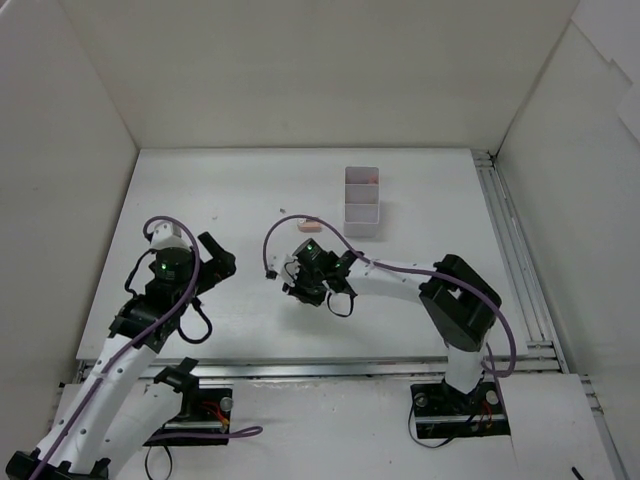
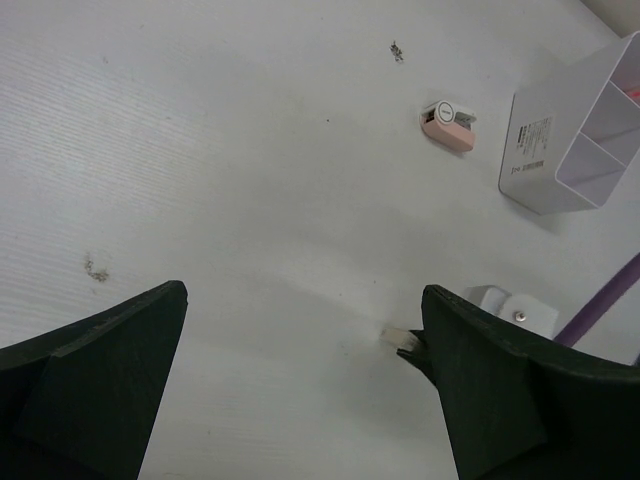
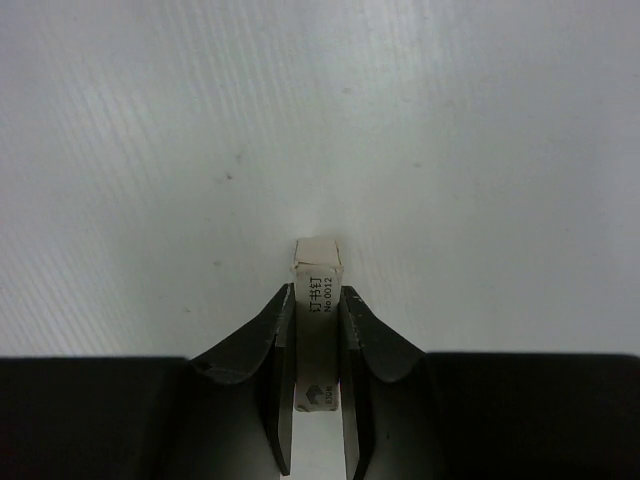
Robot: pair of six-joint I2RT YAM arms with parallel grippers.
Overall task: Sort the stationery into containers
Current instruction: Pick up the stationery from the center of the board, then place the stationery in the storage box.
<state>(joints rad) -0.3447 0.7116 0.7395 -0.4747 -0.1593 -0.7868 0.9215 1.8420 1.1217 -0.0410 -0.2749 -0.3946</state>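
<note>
Black jaws of the right gripper point(image 3: 318, 295) clamped on the long sides of the cream block point(image 3: 318, 262), low centre of the right wrist view. Printed label up, far end poking past the tips over the table point(image 3: 450, 150). Left gripper point(image 2: 305, 295) spread wide, holding nothing, at the bottom of the left wrist view. Farther off, upper right there: small pink-and-white stapler point(image 2: 447, 127) flat on the table, near the white divided box point(image 2: 530, 145) but apart from it. Pink item point(image 1: 366, 178) in the far compartment.

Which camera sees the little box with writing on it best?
The right wrist view: the little cream box sits close, label showing, pinched in the right pincer. In the top view that pincer covers it. The left wrist view doesn't show it clearly.
</note>
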